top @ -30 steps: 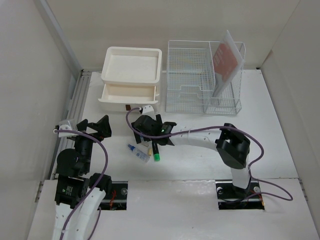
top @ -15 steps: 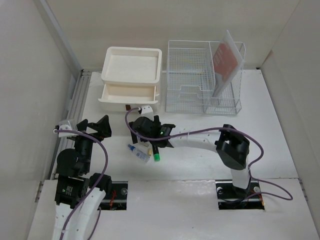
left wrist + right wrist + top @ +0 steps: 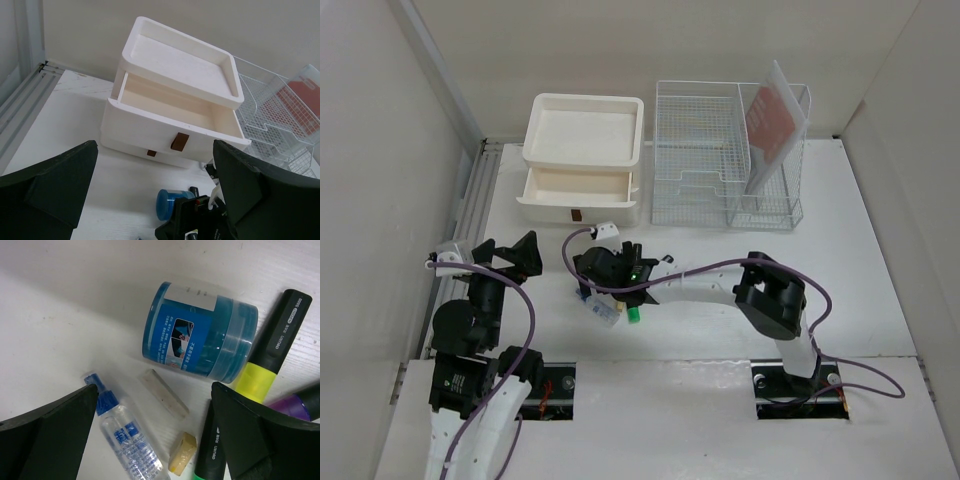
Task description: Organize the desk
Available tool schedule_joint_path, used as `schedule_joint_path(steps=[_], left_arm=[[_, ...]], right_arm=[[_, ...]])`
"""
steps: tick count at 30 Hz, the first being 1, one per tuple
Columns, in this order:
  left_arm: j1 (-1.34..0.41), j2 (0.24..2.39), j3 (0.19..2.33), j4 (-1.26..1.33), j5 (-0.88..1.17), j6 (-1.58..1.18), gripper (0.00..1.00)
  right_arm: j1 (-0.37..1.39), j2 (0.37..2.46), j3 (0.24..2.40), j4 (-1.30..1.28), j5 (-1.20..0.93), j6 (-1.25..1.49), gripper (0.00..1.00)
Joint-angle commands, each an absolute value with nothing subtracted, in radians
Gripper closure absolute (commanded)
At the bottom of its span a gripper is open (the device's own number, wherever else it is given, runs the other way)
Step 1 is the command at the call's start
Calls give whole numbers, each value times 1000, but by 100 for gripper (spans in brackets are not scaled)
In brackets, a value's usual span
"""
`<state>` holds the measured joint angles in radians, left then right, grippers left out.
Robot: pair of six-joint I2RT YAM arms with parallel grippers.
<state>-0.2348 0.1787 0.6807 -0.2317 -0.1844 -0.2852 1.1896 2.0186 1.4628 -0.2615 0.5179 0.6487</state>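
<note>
Nearest, at the front left of the desk point(image 3: 880, 260), the left end effector point(image 3: 508, 250): spread wide apart, clamped on nothing, raised above the bare white top just beside the grey rail point(image 3: 460, 220) on the desk's left edge. A little farther in, near the middle, the right end effector point(image 3: 605, 275), likewise wide apart and holding nothing, pointing down over a small cluster lying on the desk. Within that cluster, from the right wrist view: a small clear bottle point(image 3: 125, 435) with a blue cap, lying on its side; a short white stick point(image 3: 164, 392) and a yellowish lump point(image 3: 182, 452) just beside it; a blue jar point(image 3: 200, 332); next to the jar a black marker point(image 3: 272, 345) with a yellow band, a second black pen point(image 3: 212, 450) with a green end, and a purple pen point(image 3: 300, 405). Beyond, toward the back left, a cream drawer box point(image 3: 175, 100) with a tray top, upper drawer pulled out, lower one shut. To its right at the back, a white wire rack point(image 3: 720, 160), with a red book point(image 3: 770, 115) standing tilted in the right compartment.
</note>
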Motion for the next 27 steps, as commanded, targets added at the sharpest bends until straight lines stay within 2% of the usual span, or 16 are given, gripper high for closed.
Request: schedule_joint_path(steps=[1, 27], left_arm=[[-241, 163, 681, -202, -178, -279, 0], [-241, 163, 681, -202, -169, -279, 0]], right_arm=[[1190, 2019, 1485, -224, 557, 667, 0], [1190, 2000, 1448, -196, 653, 640, 0]])
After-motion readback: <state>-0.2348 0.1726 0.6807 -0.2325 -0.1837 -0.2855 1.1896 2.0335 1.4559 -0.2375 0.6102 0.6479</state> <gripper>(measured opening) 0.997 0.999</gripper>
